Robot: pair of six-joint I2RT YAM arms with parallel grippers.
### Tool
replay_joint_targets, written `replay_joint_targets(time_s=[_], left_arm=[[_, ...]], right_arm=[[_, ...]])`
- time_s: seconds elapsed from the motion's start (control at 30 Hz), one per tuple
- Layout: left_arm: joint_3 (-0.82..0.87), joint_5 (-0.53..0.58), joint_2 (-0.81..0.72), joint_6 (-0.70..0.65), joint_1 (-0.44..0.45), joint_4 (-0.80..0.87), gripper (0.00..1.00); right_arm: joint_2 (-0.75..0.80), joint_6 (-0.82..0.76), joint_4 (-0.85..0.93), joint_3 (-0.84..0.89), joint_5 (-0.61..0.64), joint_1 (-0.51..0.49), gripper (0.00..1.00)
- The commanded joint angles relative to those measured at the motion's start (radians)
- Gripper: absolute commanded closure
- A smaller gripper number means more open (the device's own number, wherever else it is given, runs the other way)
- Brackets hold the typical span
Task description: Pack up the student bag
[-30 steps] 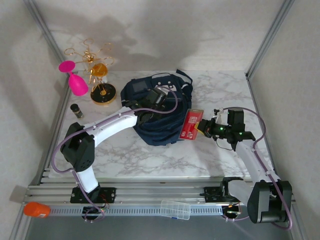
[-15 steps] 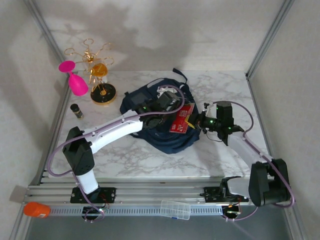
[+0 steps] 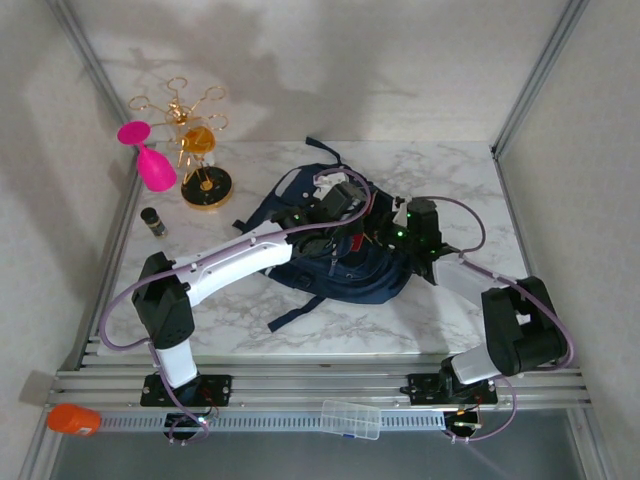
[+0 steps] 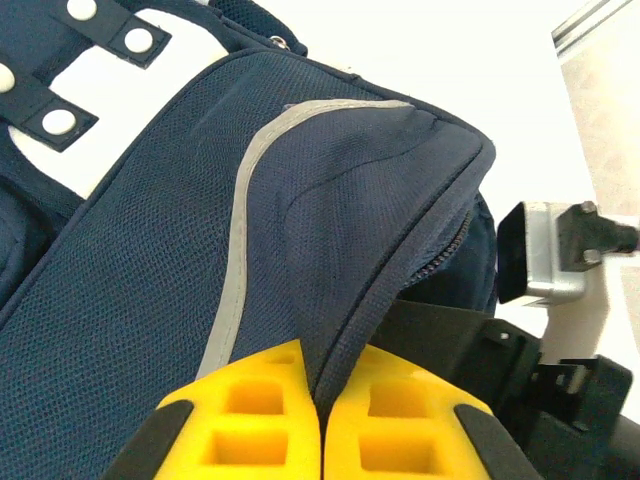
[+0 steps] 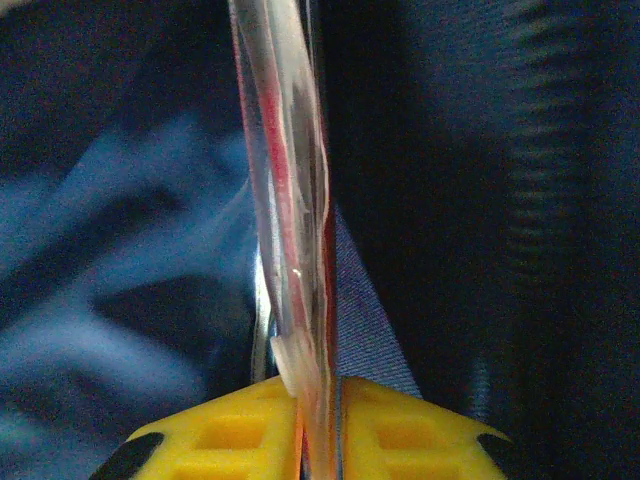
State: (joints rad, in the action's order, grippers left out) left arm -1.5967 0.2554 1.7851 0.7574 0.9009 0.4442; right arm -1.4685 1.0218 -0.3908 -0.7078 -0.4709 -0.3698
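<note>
Top camera: I'm looking at the bag (image 3: 350, 275) lying mid-table (image 3: 460, 170), with both arms reaching into it. The left gripper (image 3: 335, 205) is sitting at the bag's upper edge and the right gripper (image 3: 392, 232) is poking in from the right. I can't tell how the jaws stand from up here.

Left wrist: the pads are pressed together on a fold of bag fabric right by the zipper (image 4: 445, 245), and that's lifting the flap so the mouth is gaping.

Right wrist: the pads are pinching a thin red-and-clear packet (image 5: 290, 200), seen edge-on. There's dark lining all around it, so I'm guessing it's going inside.

What I'm worrying about:
- The fold is thin and slippery, so if it's slipping out of the left pads, the flap is dropping onto the packet.
- The packet is floppy. If I'm letting go too shallow, it's catching on the zipper edge and sliding back out.
- The two grippers are working very close together, so I'm risking a bump.
</note>
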Motion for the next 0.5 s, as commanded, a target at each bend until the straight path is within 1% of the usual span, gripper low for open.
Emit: replay_joint_targets(time_s=[0.0, 0.07, 0.13, 0.23, 0.3, 0.37, 0.43, 0.47], left_arm=[[0.003, 0.061, -0.030, 0.030, -0.029, -0.099, 1.00], [0.013, 0.064, -0.034, 0.024, -0.035, -0.103, 1.00], [0.025, 0.058, -0.043, 0.015, -0.041, -0.115, 1.00], [0.034, 0.056, -0.050, 0.011, -0.046, -0.116, 1.00], [0.041, 0.050, -0.056, 0.007, -0.046, -0.122, 1.00], [0.052, 0.048, -0.068, 0.007, -0.046, -0.128, 1.00], [0.068, 0.050, -0.078, 0.005, -0.049, -0.136, 1.00], [0.074, 0.045, -0.081, 0.008, -0.051, -0.139, 1.00]], right_arm=[[-0.018, 0.032, -0.061, -0.022, 0.043, -0.057, 0.79], [-0.017, 0.018, -0.020, -0.039, 0.025, -0.059, 0.71], [0.001, -0.004, 0.028, -0.048, 0.034, -0.051, 0.59], [0.054, -0.037, 0.094, -0.057, 0.061, -0.033, 0.49], [0.085, -0.070, 0.166, -0.068, 0.098, -0.022, 0.45], [0.097, -0.105, 0.250, -0.080, 0.128, -0.010, 0.44], [0.089, -0.117, 0.308, -0.084, 0.136, 0.006, 0.48], [0.087, -0.115, 0.308, -0.077, 0.135, 0.009, 0.50]])
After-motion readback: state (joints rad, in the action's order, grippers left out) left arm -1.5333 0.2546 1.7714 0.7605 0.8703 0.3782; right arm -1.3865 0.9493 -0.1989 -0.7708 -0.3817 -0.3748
